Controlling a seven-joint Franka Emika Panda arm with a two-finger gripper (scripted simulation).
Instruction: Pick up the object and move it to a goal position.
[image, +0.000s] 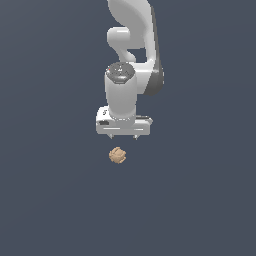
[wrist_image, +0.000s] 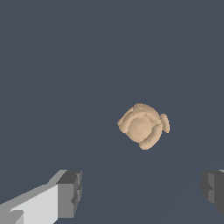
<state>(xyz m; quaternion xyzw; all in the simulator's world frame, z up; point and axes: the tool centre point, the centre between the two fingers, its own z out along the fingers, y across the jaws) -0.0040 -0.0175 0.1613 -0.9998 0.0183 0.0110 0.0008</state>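
The hand (image: 123, 136) hangs released, fingers (wrist_image: 70, 192) spread wide; the lumpy tan ball (image: 117, 155) lies apart, ungrasped.

Arm points gripper (image: 123, 136) down (jaws spread wide)

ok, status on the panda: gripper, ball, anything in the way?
Gripper open, empty, above the surface. Tan ball free on the surface, not between the fingers. Nothing else in view.
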